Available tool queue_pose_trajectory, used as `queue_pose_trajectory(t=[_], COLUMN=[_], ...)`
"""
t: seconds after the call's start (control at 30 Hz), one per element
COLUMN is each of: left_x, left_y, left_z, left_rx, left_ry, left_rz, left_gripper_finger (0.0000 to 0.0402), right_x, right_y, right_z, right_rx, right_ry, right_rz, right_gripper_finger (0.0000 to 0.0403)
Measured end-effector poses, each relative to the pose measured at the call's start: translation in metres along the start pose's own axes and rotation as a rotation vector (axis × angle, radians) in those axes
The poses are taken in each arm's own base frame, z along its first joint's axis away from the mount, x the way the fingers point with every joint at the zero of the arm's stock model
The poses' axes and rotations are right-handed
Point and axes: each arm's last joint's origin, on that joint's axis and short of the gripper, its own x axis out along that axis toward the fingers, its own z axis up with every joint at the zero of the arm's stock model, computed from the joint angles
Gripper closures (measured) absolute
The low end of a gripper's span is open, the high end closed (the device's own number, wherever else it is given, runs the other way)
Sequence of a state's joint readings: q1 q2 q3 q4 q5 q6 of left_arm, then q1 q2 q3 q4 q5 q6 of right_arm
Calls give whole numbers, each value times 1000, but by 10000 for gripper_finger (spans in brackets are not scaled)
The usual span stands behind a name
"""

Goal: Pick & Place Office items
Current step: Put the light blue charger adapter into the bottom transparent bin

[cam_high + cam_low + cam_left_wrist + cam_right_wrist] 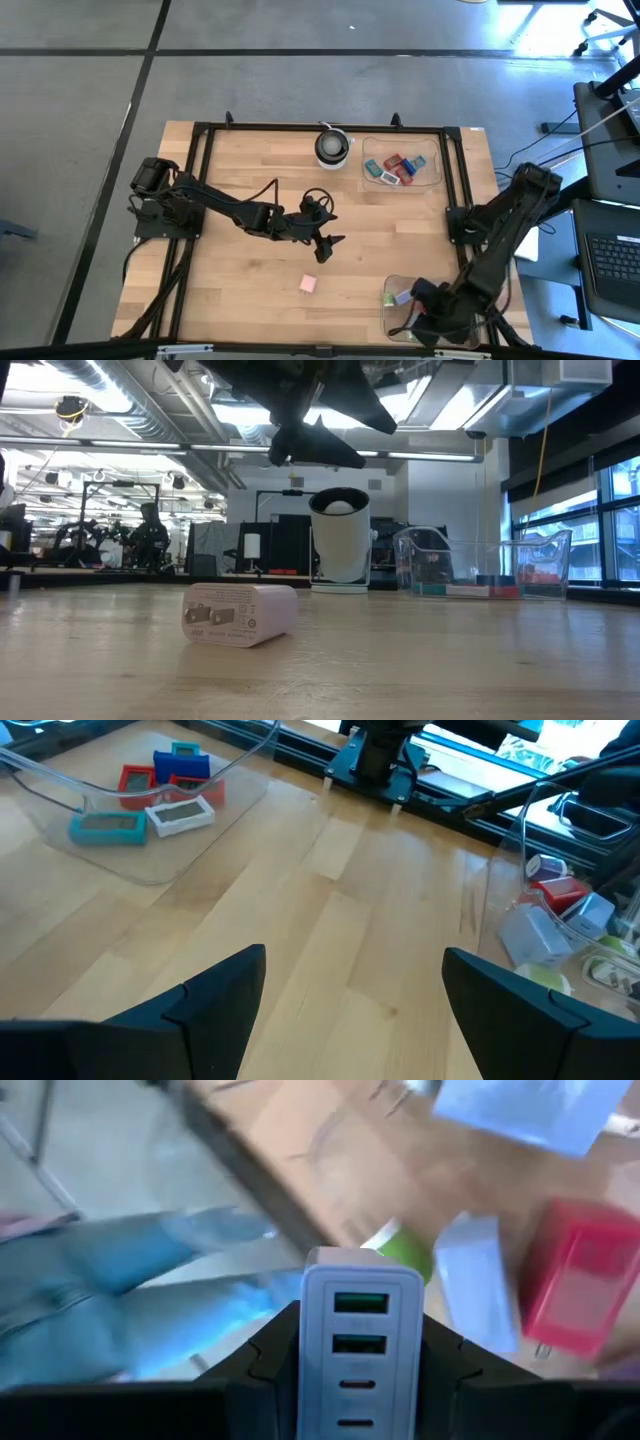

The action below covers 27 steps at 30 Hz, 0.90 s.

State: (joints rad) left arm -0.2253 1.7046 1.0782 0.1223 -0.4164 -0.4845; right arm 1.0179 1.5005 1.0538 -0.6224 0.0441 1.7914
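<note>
The office items are small charger-like blocks. A pale pink one (309, 285) (238, 615) lies flat on the bare wood near the table's middle. Above and just beyond it hangs my left gripper (325, 246) (355, 982), open and touching nothing. Several red, blue, teal and white items (150, 795) lie in the far clear tray (432, 172). My right gripper (420, 317) (362, 1380) is over the near right clear tray (392, 283), shut on a white block (360, 1330) with green ports. Under it lie a red item (580, 1275), a white one (475, 1275) and a green one (405, 1250). My right gripper pinches the white block by its two long sides (312, 1350), one finger on each. The port face is turned toward the wrist camera. The fingers slant steeply down from above and run along the block. The block is lifted clear, above the items in the near right tray.
A round white-and-black object (333, 147) (340, 535) stands at the far edge, left of the far tray. A black metal frame (205, 180) borders the table. Bare wood lies between the two trays (380, 890).
</note>
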Motion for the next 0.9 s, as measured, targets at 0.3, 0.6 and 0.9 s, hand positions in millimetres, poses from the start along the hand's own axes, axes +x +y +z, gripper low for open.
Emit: queue_pose_trajectory(t=[0.3,0.6,0.9], left_x=[0,-4,-6], left_y=[-1,-2,2], left_z=[-1,-19,-29], left_rx=[1,52,118], left_ry=[20,268,390], left_rz=[-36,-168,-191], left_gripper_finger=[102,102,102], right_x=[49,55,55], right_y=[-4,-5,-3], right_z=[16,22,28], right_rx=[33,33,29], right_ry=[-82,-84,19], right_rz=[-149,-169,-182], right_gripper_finger=[280,241,139])
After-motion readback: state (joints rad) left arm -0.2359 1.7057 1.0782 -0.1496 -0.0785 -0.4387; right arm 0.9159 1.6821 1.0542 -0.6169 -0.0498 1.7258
